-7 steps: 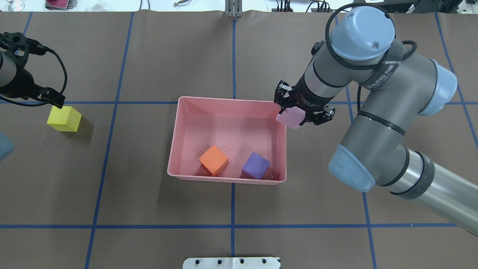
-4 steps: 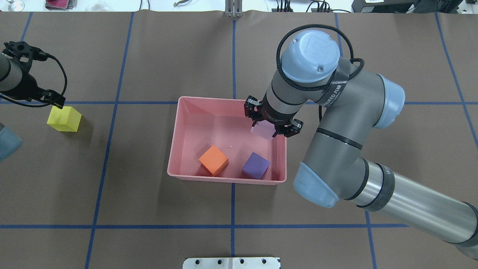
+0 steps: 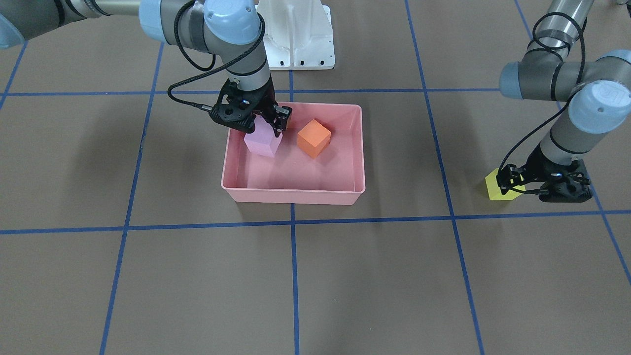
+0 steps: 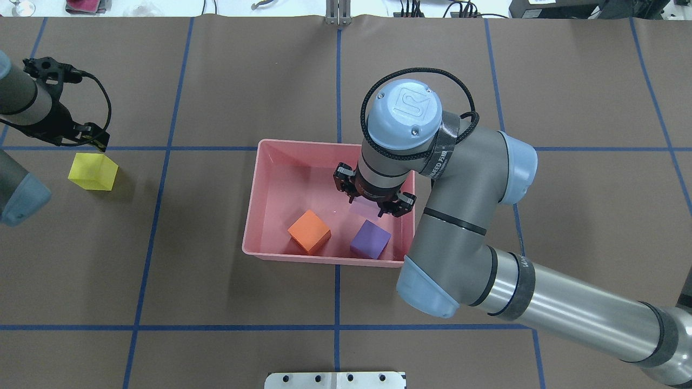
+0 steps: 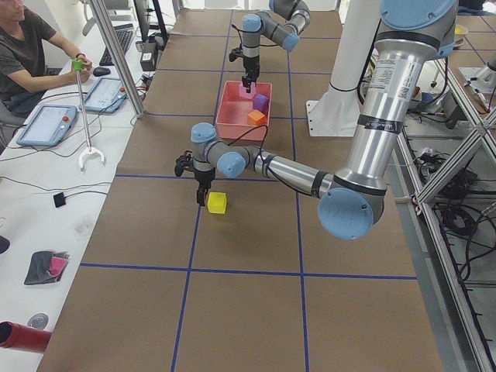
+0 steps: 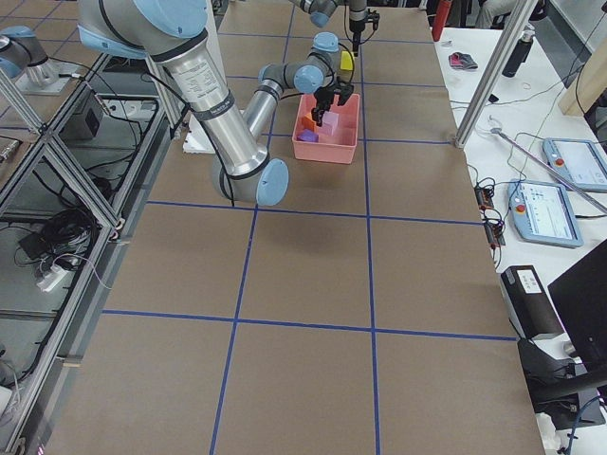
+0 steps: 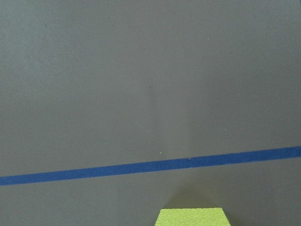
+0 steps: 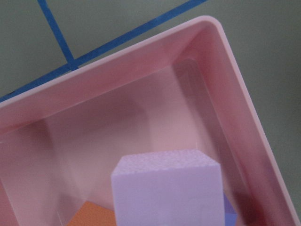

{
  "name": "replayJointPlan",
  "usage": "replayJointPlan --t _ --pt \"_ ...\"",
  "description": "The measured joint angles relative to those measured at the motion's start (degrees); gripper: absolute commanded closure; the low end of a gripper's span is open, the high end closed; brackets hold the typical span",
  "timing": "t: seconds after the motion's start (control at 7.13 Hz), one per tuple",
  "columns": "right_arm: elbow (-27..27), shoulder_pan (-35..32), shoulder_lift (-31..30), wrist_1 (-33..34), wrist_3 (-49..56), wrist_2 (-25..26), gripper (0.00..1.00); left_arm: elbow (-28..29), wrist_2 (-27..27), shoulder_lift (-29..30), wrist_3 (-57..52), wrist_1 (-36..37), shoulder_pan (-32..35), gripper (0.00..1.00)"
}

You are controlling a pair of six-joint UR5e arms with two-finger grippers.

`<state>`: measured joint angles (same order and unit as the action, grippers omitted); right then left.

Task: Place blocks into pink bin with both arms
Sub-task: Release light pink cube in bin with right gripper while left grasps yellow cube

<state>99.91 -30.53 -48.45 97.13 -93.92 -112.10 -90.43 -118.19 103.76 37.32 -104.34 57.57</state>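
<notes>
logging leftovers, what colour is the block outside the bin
Yellow block, clearest in overhead view.

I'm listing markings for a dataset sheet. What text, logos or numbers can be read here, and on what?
"UR": raised logo, seen turned, on the blue cap of the right arm.
Print on the black strap below it: too blurred to read.
Print on the left arm's silver tube: too small to read.
Pink bin, orange block, purple block: none.

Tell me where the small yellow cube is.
Overhead view, far left: the small yellow matte cube sits on the brown table beside the black left gripper.
</notes>
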Motion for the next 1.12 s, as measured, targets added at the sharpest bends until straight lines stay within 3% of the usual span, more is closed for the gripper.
replayJointPlan --t 0.14,0.28,0.42,0.56,0.84,0.98,1.12 --pt "-0.25 0.62 -0.04 -0.01 -0.01 0.08 1.0 0.47 -0.78 0.09 1.2 -0.11 -0.07 0.0" --pt "-0.35 1.23 -0.23 -0.01 -0.01 0.13 0.94 1.42 -1.09 0.09 1.9 -0.72 -0.16 0.01" --pt "-0.44 1.83 -0.47 -0.01 0.07 0.21 0.79 2.38 -1.21 0.1 2.54 -1.78 -0.39 0.01" --pt "-0.55 2.29 -0.6 -0.02 0.24 0.24 0.01 3.07 -1.24 0.14 3.12 -2.42 -0.8 0.07" --pt "-0.49 2.37 -0.68 0.0 0.69 0.37 0.0 3.67 -1.28 0.26 3.5 -2.7 -2.31 0.47" --pt "-0.23 2.05 -0.77 0.04 0.88 0.43 0.0 3.74 -1.31 0.26 3.53 -2.71 -2.75 0.77" --pt "0.63 1.35 -0.97 0.16 1.02 0.22 0.0 3.73 -1.32 0.26 3.52 -2.73 -2.89 1.0"
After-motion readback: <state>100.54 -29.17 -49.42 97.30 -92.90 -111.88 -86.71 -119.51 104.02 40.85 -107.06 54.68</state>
